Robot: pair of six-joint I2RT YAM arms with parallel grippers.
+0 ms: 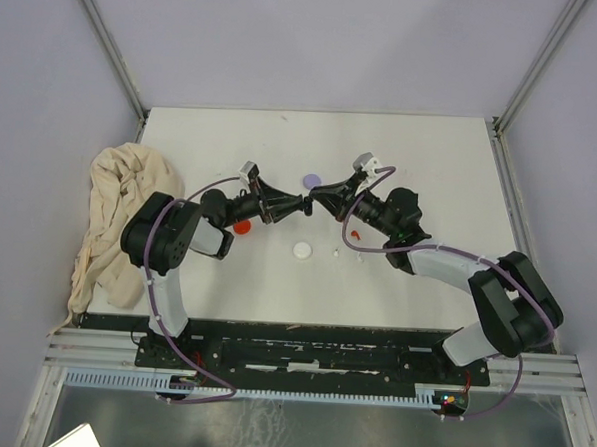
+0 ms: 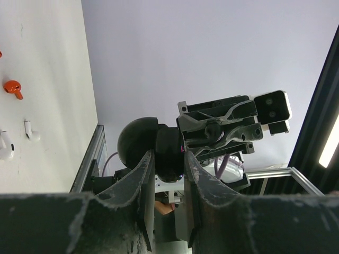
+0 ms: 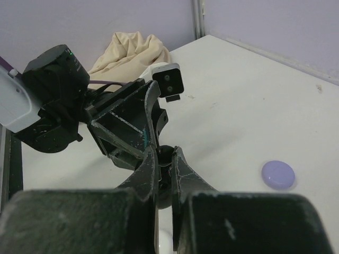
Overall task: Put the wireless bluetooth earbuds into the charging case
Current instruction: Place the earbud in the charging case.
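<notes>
A black round charging case (image 1: 307, 205) hangs in the air over the table's middle, pinched from both sides. My left gripper (image 1: 298, 207) is shut on it; in the left wrist view the case (image 2: 170, 151) sits between the fingertips, with a black dome (image 2: 136, 142) beside it. My right gripper (image 1: 319, 199) faces the left one, and in its wrist view its fingers clamp the case's edge (image 3: 169, 153). Two red earbuds (image 1: 354, 231) (image 2: 13, 87) and two white earbuds (image 1: 335, 251) (image 2: 30, 129) lie loose on the table. Any black earbuds are hidden.
A lilac disc (image 1: 312, 180) (image 3: 278, 174), a white disc (image 1: 302, 250) and a red disc (image 1: 241, 226) lie on the white table (image 1: 432, 160). A crumpled beige cloth (image 1: 119, 214) covers the left edge. Purple walls enclose the table on three sides.
</notes>
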